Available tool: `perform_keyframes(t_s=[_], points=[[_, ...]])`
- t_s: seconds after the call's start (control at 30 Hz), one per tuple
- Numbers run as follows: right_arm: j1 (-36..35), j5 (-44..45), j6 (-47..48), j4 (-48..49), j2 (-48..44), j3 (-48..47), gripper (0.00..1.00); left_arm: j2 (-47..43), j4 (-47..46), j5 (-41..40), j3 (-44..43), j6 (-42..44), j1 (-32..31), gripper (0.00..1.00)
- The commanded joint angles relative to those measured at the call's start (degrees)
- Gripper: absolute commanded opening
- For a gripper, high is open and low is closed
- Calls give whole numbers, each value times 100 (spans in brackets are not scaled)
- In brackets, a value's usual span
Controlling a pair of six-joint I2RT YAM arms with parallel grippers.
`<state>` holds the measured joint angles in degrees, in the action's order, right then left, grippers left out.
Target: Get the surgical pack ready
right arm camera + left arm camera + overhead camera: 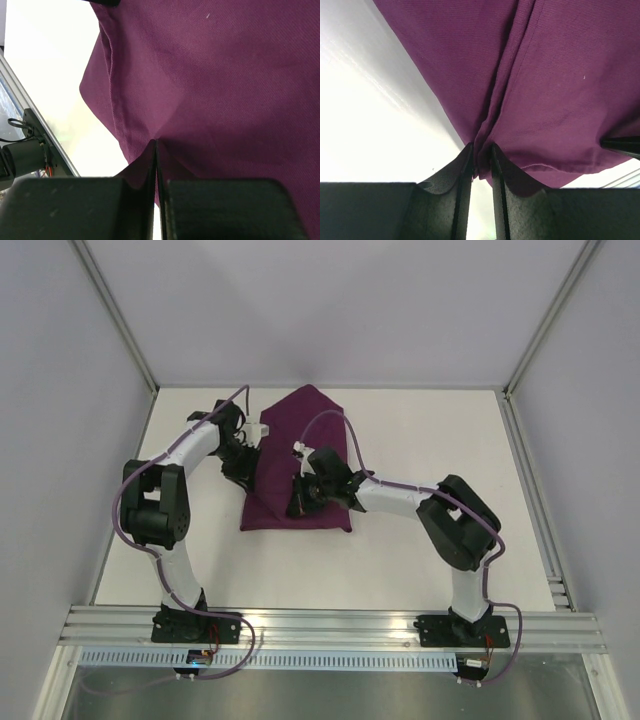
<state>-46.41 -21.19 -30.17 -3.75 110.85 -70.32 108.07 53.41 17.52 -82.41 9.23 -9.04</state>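
The surgical pack (pixel 300 430) is a deep-purple fabric bundle folded into a house shape, lying on the white table. Its contents are hidden inside. My left gripper (pixel 250 448) is at the bundle's left edge. In the left wrist view its jaws (pixel 481 150) stand narrowly apart, with a bunched fold of purple fabric (pixel 560 80) filling the gap at the tips. My right gripper (pixel 300 502) is over the bundle's lower middle. The right wrist view shows it (pixel 156 142) shut tight, pinching a peak of the fabric (pixel 225 75).
White enclosure walls stand close behind and on both sides. A metal frame rail (pixel 330 625) runs along the near edge by the arm bases. A side rail (pixel 535 490) borders the table on the right. The other arm's dark fingertip (pixel 622 145) pokes in from the right.
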Motion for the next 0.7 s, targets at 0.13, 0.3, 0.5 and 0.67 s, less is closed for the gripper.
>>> perform_keyframes(t_s=[0.13, 0.3, 0.5, 0.67], points=[[-43, 289, 310, -749, -527, -86, 5, -286, 91, -117, 129, 87, 139, 33], [439, 983, 267, -1259, -1213, -61, 34, -322, 56, -12, 225, 184, 148, 43], [1414, 960, 135, -1568, -1365, 247, 50, -278, 21, 94, 243, 184, 165, 49], [1828, 441, 143, -1243, -943, 397, 51, -146, -67, 147, 278, 184, 174, 48]])
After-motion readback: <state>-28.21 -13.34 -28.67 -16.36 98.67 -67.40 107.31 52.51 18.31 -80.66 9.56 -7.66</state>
